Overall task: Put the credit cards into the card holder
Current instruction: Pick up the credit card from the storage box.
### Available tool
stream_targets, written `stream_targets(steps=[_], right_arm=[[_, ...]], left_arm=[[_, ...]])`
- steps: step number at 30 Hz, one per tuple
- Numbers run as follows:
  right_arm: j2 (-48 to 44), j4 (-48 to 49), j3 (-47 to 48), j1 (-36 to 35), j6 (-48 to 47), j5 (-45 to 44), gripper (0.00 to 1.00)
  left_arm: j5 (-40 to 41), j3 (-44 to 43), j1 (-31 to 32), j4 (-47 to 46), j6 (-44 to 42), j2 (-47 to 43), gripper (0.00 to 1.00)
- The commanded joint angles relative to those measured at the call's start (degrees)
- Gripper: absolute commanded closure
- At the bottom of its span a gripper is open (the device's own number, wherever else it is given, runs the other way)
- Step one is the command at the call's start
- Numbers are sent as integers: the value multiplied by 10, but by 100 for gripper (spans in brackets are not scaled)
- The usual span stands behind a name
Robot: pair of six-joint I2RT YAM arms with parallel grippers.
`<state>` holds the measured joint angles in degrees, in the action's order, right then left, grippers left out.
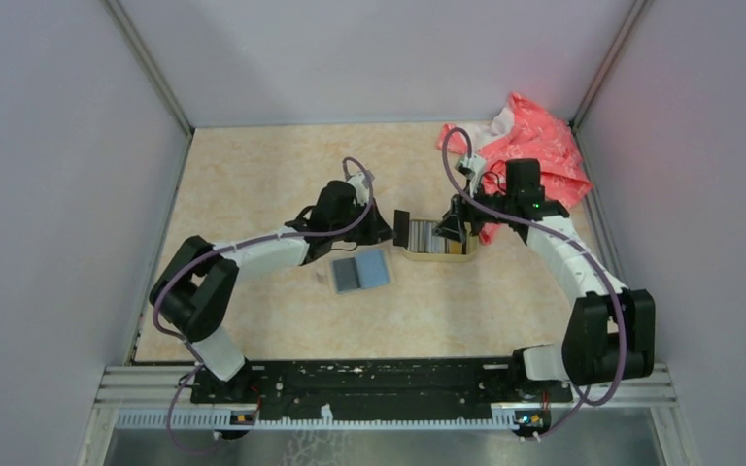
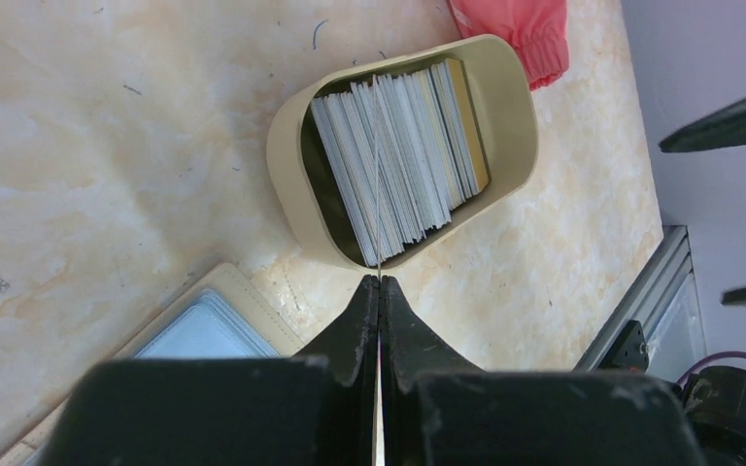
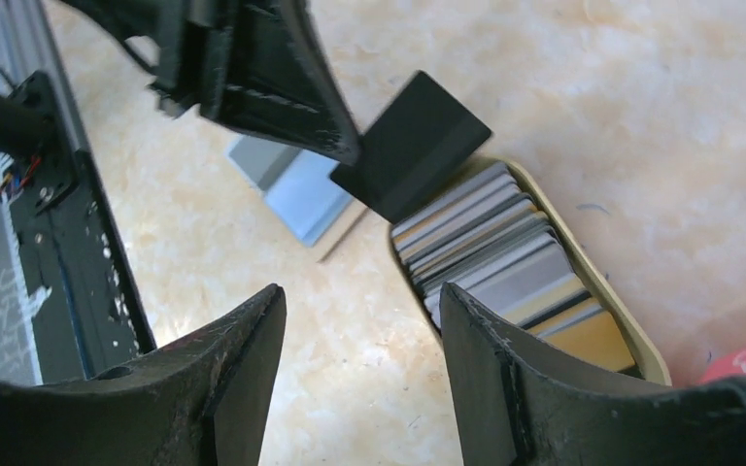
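Left claw [image 2: 379, 283] is clenched on one dark card [image 3: 413, 146], holding it on edge just over the end of the oval tan dish [image 2: 287, 184], where the other cards [image 2: 398, 155] stand packed in a row. Right claw [image 3: 361, 296] hangs released above the same dish. The card holder [image 1: 361, 272] lies open on the table [image 1: 253, 175] just beside the dish.

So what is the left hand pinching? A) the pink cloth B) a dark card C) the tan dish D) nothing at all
B: the left hand is shut on a dark card, right by the tan dish full of cards.
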<state>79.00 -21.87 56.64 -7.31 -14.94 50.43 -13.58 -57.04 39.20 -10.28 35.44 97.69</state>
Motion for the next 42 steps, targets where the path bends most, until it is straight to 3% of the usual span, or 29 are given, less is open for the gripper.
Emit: stream_targets(steps=[1,3,8,11,18,22,25,29,34,39,42], right_arm=[[-73,36,-31,2,-97,122,41],[-102,64,-61,2,-124,166,37],[-164,125,-167,2,-255,278,8],[-174,145,-188,2,-251,293,3],[-92,167,-142,2,-73,227,8],[-38,279,-154,-6,93,263,11],[-29,338,-166,-29,165,268,10],[-27,348,-159,-73,194,261,9],[-30,428,-176,-97,265,264,13],[-35,474,-186,-115,304,250,20],[-29,494,-188,-121,330,247,32]], left_arm=[[-21,25,-4,-64,-19,-26,100],[-33,35,-6,-82,-20,-30,100],[-60,63,-13,-123,-20,-46,100],[-80,94,-14,-154,-20,-71,100],[-153,213,-15,-292,18,-154,100],[-181,293,-15,-374,42,-213,100],[-194,327,-15,-417,58,-239,100],[-221,351,-15,-464,75,-245,100],[-248,372,-13,-516,96,-240,100],[-266,376,-9,-547,106,-224,100],[-273,374,-3,-561,112,-209,100]])
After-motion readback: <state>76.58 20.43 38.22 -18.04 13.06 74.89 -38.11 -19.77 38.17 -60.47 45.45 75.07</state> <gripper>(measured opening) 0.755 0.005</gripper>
